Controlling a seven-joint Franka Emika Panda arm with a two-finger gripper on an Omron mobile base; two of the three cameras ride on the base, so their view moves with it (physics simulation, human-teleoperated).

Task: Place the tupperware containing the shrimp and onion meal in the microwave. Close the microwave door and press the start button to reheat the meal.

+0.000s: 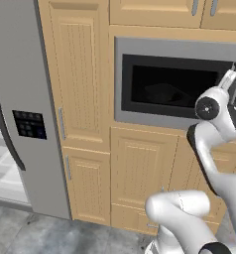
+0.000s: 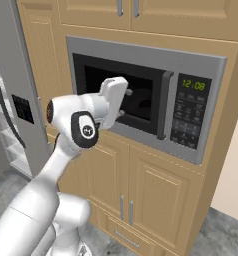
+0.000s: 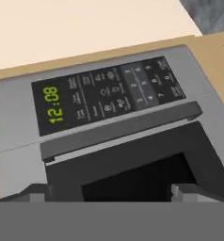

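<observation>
The microwave (image 1: 174, 49) (image 2: 141, 52) is built into wooden cabinets, and its door (image 1: 164, 87) (image 2: 141, 95) (image 3: 132, 160) lies flush against the frame, closed. A dark bar handle (image 2: 166, 105) (image 3: 121, 129) runs along the door's right edge. The keypad strip (image 2: 191, 115) (image 3: 109, 94) beside it reads 12:08. My gripper (image 2: 124, 103) (image 1: 232, 69) (image 3: 109, 190) hovers just in front of the dark window, left of the handle, open with nothing between its wide-set fingertips (image 3: 38, 192). The tupperware and the shrimp and onion meal are hidden.
A tall grey fridge (image 1: 21, 99) (image 2: 11, 100) with a long curved handle stands to the left, and clear shelves (image 1: 1, 163) show beside it. Wooden cabinet doors (image 1: 140, 173) (image 2: 156, 200) sit below the microwave and more above it.
</observation>
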